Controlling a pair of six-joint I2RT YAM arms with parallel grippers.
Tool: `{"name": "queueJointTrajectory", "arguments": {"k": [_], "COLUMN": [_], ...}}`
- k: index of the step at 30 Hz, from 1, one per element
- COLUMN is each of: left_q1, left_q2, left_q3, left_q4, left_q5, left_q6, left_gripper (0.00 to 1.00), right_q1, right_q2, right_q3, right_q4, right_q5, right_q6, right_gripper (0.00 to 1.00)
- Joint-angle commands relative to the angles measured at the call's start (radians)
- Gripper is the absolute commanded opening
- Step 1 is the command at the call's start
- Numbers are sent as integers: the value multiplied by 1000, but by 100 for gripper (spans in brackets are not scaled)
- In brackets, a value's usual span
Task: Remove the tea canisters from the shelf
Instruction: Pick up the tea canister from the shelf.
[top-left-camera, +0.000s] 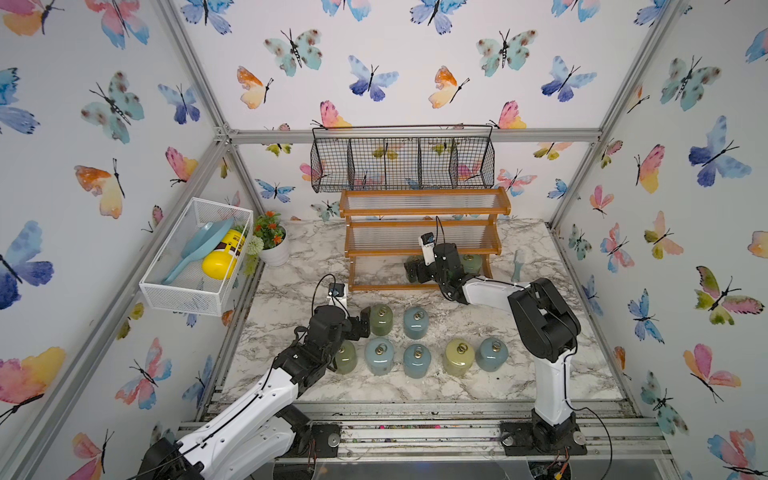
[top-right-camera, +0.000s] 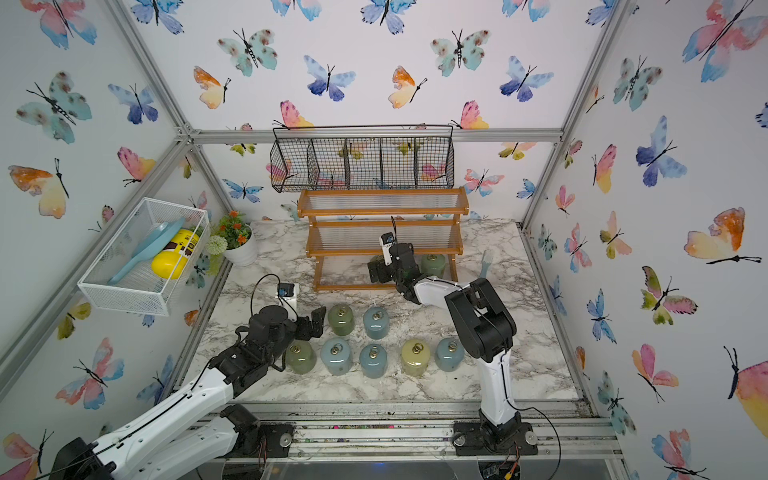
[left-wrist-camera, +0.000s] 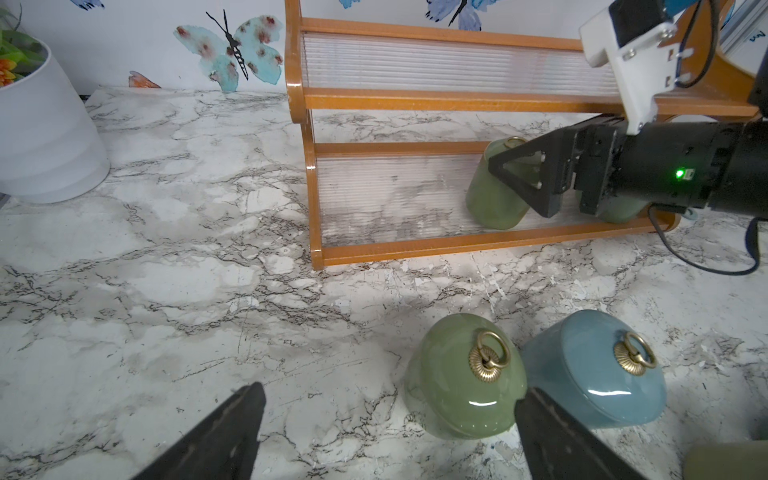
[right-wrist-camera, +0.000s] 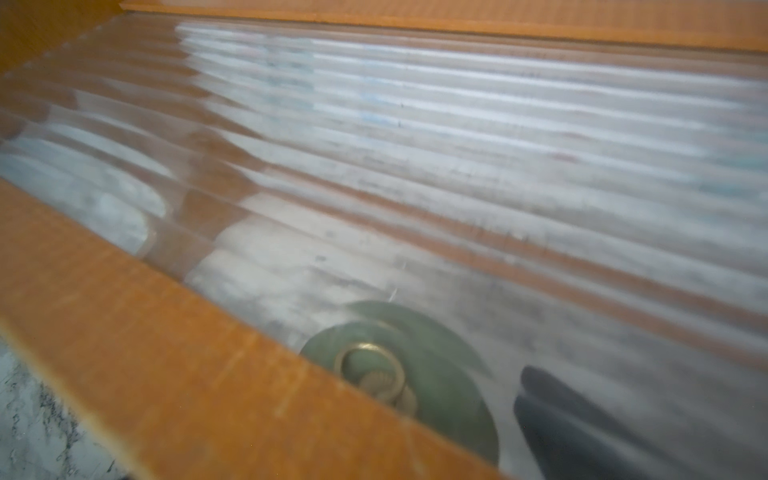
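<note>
Logging our nearer right hand (top-left-camera: 411, 272), spread and empty, at the bottom tier of the shelf (left-wrist-camera: 399, 251), we find one upright green tea canister (left-wrist-camera: 486, 199) just beside its finger, a second canister (top-left-camera: 471, 262) farther along.

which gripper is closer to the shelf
Right. The right gripper reaches into the bottom tier of the shelf by a green canister; the left gripper is out front over the table.
</note>
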Motion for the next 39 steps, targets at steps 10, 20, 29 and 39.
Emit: {"name": "queueJointTrajectory", "arguments": {"k": [10, 20, 29, 39], "left_q1": [11, 13, 13, 13], "left_q2": [-34, -82, -110, -113], "left_q3": [-19, -41, -52, -52], "left_q4": [-19, -40, -52, -58], "left_q5": [-17, -32, -40, -39], "left_q6": [6, -1, -7, -13], "left_gripper": [99, 98, 99, 98], "right_q1": [9, 16, 18, 22], "right_q2": [58, 108, 105, 97], "right_q3": [84, 139, 134, 111], "right_q4": [-45, -92, -88, -98], "right_q5": [48, 56, 59, 38], "right_q6": [0, -8, -9, -25], "right_gripper": [100, 100, 100, 88]}}
